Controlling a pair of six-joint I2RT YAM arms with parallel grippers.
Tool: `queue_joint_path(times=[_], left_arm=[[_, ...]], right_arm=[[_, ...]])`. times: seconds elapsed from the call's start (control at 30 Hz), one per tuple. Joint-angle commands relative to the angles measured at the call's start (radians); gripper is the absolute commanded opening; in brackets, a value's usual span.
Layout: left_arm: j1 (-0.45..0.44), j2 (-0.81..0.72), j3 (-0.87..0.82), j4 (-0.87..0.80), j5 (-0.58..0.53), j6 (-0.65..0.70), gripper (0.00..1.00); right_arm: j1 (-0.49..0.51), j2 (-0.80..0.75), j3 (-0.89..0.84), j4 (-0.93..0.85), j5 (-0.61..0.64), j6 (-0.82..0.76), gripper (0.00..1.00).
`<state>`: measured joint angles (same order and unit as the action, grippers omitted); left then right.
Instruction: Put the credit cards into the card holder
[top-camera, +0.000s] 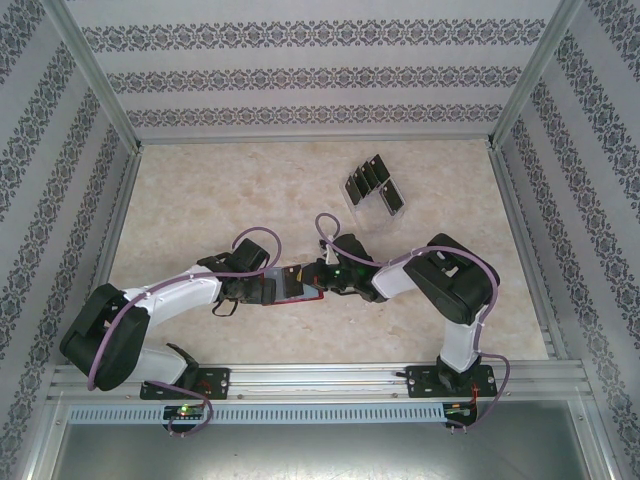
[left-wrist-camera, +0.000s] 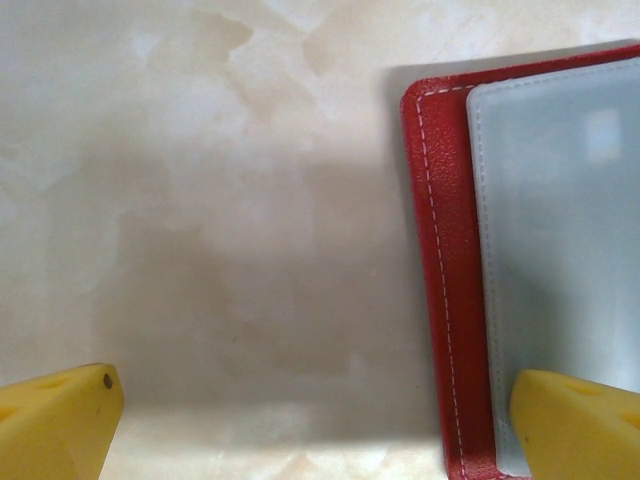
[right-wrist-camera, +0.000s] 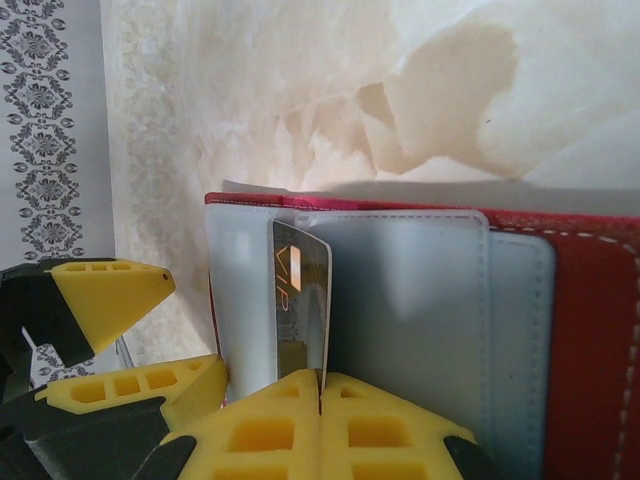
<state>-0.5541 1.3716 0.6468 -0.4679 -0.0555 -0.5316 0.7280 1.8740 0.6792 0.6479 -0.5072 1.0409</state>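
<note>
The card holder (right-wrist-camera: 590, 330), a red wallet, lies open on the table with its grey-blue inside (right-wrist-camera: 420, 320) up. My right gripper (right-wrist-camera: 322, 395) is shut on a black credit card (right-wrist-camera: 300, 300) marked VIP, held on edge with its far end at the mouth of a grey-blue pocket. My left gripper (left-wrist-camera: 320, 430) stands open at the wallet's (left-wrist-camera: 450, 300) other end. One of its fingertips (left-wrist-camera: 580, 420) is over the grey-blue panel and the other is over bare table. From above, both grippers meet at the wallet (top-camera: 300, 288). More credit cards (top-camera: 372, 185) stand farther back.
Those black cards sit in a clear slotted stand (top-camera: 355, 205) on the far middle of the marble-look table (top-camera: 200, 200). Patterned walls with metal frame posts close in the left, right and back sides. A metal rail (top-camera: 320, 375) runs along the near edge.
</note>
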Motion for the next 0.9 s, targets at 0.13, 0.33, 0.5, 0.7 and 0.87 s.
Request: queue_joint_path(times=[0.13, 0.33, 0.5, 0.7, 0.87], left_arm=[[0.01, -0.007, -0.023, -0.037, -0.012, -0.004, 1.0], [0.009, -0.006, -0.023, -0.034, -0.01, -0.004, 1.0], [0.009, -0.003, -0.022, -0.033, -0.009, -0.004, 1.0], [0.01, -0.003, -0.024, -0.032, -0.007, -0.002, 1.0], [0.009, -0.003, -0.025, -0.03, -0.006, -0.002, 1.0]], right_arm=[[-0.017, 0.037, -0.007, -0.053, -0.011, -0.045, 0.0], [-0.014, 0.046, 0.003, -0.057, -0.024, -0.046, 0.0], [-0.004, 0.058, 0.018, -0.065, -0.026, -0.041, 0.0], [0.015, 0.069, 0.029, -0.068, -0.013, -0.03, 0.0], [0.032, 0.078, 0.036, -0.069, -0.004, -0.021, 0.0]])
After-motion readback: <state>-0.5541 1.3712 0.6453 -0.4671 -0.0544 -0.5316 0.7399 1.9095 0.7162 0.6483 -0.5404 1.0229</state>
